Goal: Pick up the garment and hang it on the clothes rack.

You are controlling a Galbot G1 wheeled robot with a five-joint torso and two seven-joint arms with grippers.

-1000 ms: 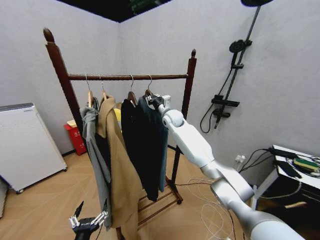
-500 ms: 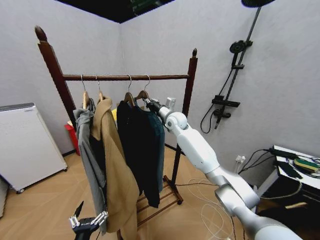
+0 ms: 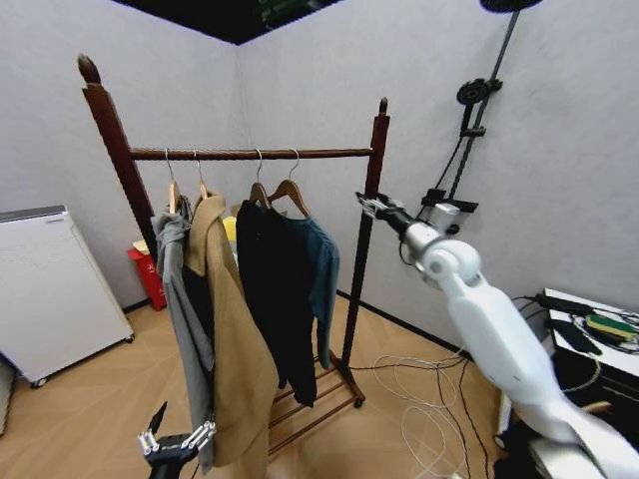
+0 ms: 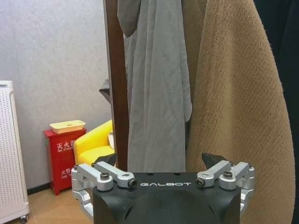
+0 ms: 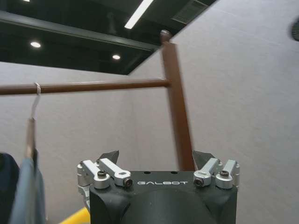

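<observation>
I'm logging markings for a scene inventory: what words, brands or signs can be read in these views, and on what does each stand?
"GALBOT": on the black body of the left gripper, in the left wrist view.
"GALBOT": on the black body of the right gripper, in the right wrist view.
White characters on the red cabinet: too blurred to read with confidence.

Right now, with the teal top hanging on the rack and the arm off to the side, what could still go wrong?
The open right gripper hovers close to the clothes rack's right post; a careless swing could knock it and rock the hangers. The teal top hangs last in the row, nearest that post, so it would likely be jolted first. Low down, the open left gripper sits beside the tan coat's hem and might snag the fabric.
</observation>
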